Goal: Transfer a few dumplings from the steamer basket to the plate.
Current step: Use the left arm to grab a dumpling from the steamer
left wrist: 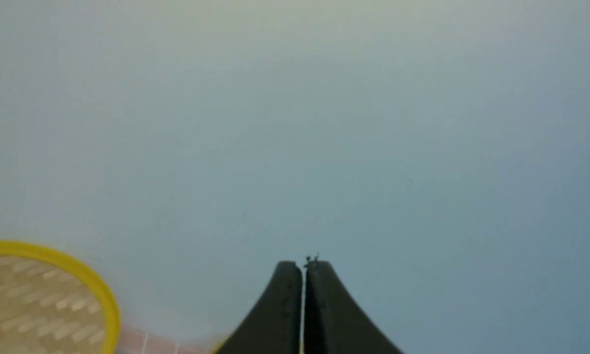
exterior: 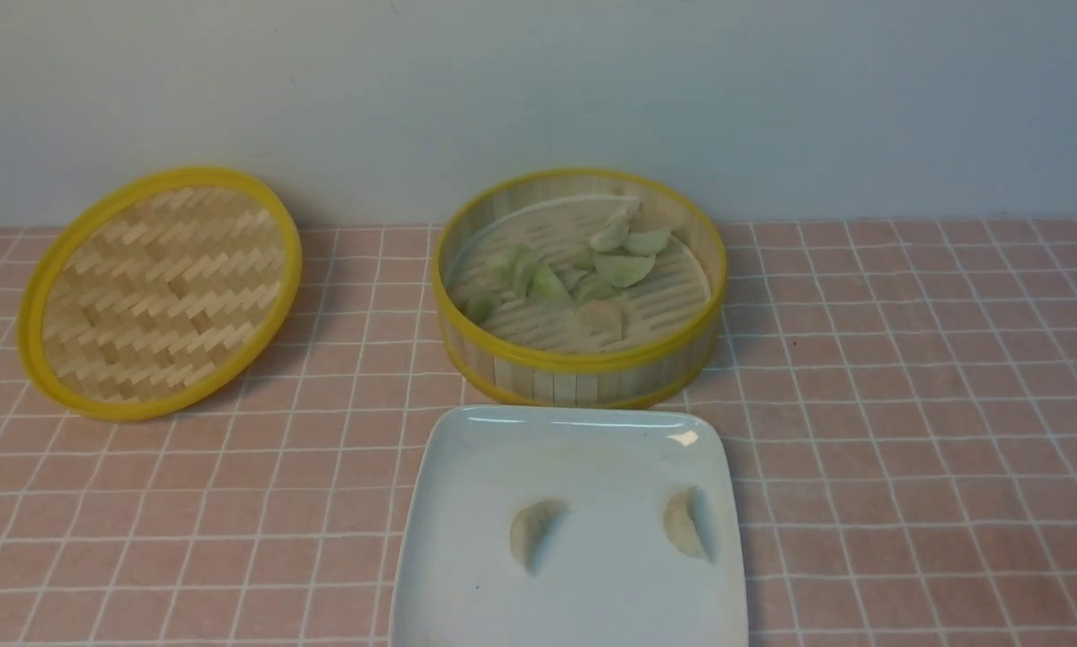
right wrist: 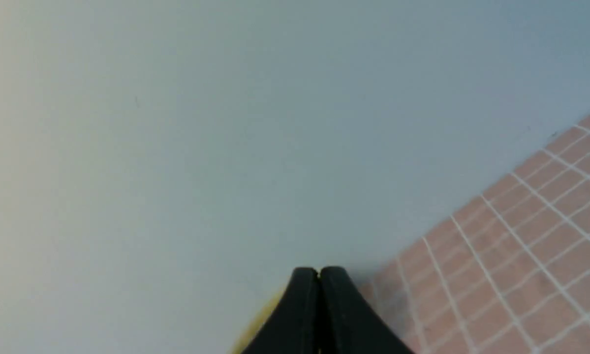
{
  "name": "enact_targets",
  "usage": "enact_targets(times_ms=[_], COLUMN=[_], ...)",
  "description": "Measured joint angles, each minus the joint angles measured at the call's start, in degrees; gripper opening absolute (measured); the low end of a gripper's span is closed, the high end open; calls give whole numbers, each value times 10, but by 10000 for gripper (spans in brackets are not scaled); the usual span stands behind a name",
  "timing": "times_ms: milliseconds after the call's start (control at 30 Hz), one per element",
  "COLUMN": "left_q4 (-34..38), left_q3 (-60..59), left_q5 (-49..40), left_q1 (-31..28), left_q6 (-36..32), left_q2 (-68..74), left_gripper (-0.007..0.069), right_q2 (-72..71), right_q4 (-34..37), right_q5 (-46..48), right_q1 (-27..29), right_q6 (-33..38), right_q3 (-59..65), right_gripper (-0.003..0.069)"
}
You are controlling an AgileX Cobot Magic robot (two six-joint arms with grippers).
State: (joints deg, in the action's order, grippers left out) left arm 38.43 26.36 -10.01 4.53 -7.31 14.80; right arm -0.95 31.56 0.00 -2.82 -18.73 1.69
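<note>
The steamer basket (exterior: 583, 367) stands open at the middle of the pink, white-gridded surface (exterior: 906, 404), towards the far wall (exterior: 538, 90). On its slatted floor lies a loose cluster of pale green dumplings (exterior: 623, 268), some overlapping, spread from the middle to the far side. Just near of the basket, right up against it, sits the plate (exterior: 583, 449), its near edge cut off by the picture. 2 beige dumplings rest on it, well apart from each other: the left dumpling (exterior: 532, 532) about the middle and the right dumpling (exterior: 684, 523) close to the right rim. At far left the woven lid (exterior: 156, 292) is propped at a tilt against the wall. In the left wrist view the left pincer (left wrist: 303, 268) is closed, its 2 black fingers pressed together and holding nothing, with the lid beyond it. The right pincer (right wrist: 318, 271) is likewise closed and empty, facing the wall with gridded surface to one side
</note>
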Motion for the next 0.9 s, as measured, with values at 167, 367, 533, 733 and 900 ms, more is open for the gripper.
enact_targets(times_ms=[167,367,533,733,900], left_q4=[-31,-41,-77,-113,-127], left_q3=[210,367,473,623,786], left_q5=[-251,-410,-451,-457,-498], left_q1=[0,0,29,90,105], left_q6=[-70,-163,-206,-223,-240], left_q2=[219,474,638,792,950], left_gripper=[-6,-6,-6,-6,6], right_q2=[0,1,93,316,428], right_q4=[83,78,1,-84,-102], right_q5=[-46,63,297,574,672], right_q1=[0,-3,-13,-14,-14], right_q6=[-15,11,91,212,278], right_q3=[0,-40,-200,-421,-516], right_gripper=[-14,-14,-14,-14,-14])
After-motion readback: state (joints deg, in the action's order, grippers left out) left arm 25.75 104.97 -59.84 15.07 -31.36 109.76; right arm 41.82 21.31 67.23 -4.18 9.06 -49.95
